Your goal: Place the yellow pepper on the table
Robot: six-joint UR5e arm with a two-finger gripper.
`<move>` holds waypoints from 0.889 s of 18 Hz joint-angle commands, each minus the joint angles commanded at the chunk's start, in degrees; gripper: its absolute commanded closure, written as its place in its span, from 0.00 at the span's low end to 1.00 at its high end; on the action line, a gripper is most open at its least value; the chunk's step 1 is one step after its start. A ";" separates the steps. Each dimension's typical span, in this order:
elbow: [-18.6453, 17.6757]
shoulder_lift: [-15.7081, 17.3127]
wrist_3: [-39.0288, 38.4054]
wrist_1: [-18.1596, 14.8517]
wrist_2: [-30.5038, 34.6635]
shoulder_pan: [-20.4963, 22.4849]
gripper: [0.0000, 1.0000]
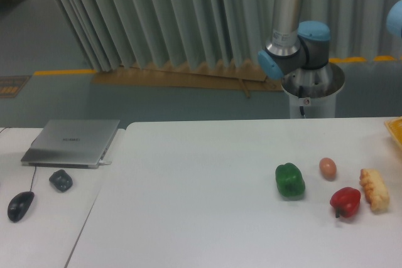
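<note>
Tabletop nearest you carries a red pepper, a green pepper and an egg, yet no yellow pepper shows, so its look, weight and grasp point can't be judged, and beyond, the arm leaves its end effector out of frame.

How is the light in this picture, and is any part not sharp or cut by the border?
Fixed camera view: soft, even light with a cool bluish cast; the green pepper, red pepper and egg cast only faint shadows on the table. The whole frame is slightly soft. The robot arm is cut by the top edge, so no gripper shows; a yellow object is cropped at the right edge.
</note>
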 joint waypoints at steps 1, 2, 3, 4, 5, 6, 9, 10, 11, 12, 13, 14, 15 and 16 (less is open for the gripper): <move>0.19 -0.01 0.18 0.09 0.08 -0.10 0.00; 0.54 -0.10 0.27 0.09 0.08 -0.01 0.00; 0.45 -0.27 0.53 0.09 -0.10 0.08 0.00; 0.45 -0.45 1.41 0.44 -0.10 0.25 0.00; 0.36 -0.71 2.89 1.58 -0.10 0.25 0.00; 0.10 -0.71 3.87 2.55 0.16 0.17 0.00; 0.01 -0.54 3.08 3.35 -0.01 0.25 0.00; -0.07 -0.45 3.61 3.43 -0.10 0.34 0.00; -0.08 -0.45 3.96 3.69 -0.10 0.34 0.00; -0.08 -0.45 3.96 3.70 0.08 0.34 0.00; -0.08 -0.45 3.96 3.70 0.08 0.34 0.00; -0.08 -0.54 4.05 3.70 0.08 0.34 0.00; -0.16 -0.54 4.05 3.70 0.08 0.34 0.00; -0.16 -0.54 4.05 3.78 0.08 0.34 0.00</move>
